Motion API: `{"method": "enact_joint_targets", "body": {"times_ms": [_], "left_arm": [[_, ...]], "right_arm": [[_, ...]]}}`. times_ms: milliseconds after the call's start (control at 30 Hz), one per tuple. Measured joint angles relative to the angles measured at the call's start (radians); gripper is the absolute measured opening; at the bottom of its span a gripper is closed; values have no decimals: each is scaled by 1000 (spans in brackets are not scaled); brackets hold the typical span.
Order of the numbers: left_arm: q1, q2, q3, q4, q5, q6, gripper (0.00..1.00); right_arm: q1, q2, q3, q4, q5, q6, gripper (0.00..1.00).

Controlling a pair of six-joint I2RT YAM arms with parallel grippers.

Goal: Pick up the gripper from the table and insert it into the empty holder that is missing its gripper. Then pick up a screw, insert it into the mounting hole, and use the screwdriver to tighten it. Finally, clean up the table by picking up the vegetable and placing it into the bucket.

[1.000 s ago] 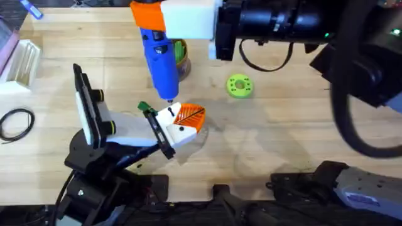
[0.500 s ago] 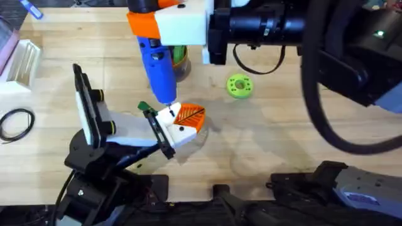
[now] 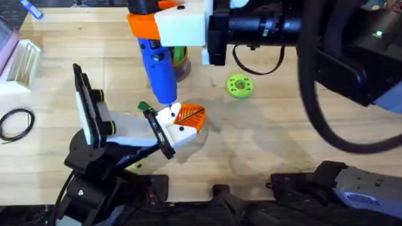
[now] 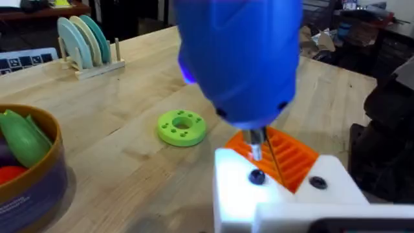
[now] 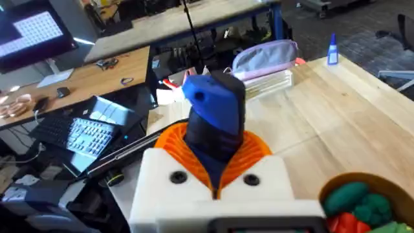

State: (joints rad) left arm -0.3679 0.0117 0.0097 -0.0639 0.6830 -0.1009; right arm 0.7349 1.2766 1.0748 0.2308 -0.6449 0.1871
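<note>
— What has shifted in the last second?

— The right gripper (image 3: pixel 164 25), clenched on the screwdriver (image 3: pixel 160 69), has moved left and settled — its tip now sits at the holder (image 3: pixel 171 122), beside the orange gripper (image 3: pixel 191 117).

— And the left gripper (image 3: pixel 164 133)?

— It grasps the holder, steady. Tightening looks underway; the vegetable (image 4: pixel 22 137) already lies in the bucket (image 4: pixel 35 188).

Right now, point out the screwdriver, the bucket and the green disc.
screwdriver (image 3: pixel 160 69): overhead view, on its blue body.
bucket (image 4: pixel 39 188): left wrist view, on its outer wall.
green disc (image 3: pixel 239 86): overhead view, on its top face.
</note>
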Motion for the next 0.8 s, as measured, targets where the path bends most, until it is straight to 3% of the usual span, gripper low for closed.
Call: {"method": "enact_joint_targets", "body": {"times_ms": [800], "left_arm": [[0, 0, 0, 0, -3, 0, 6]], "right_arm": [[2, 0, 0, -52, 0, 0, 20]]}}
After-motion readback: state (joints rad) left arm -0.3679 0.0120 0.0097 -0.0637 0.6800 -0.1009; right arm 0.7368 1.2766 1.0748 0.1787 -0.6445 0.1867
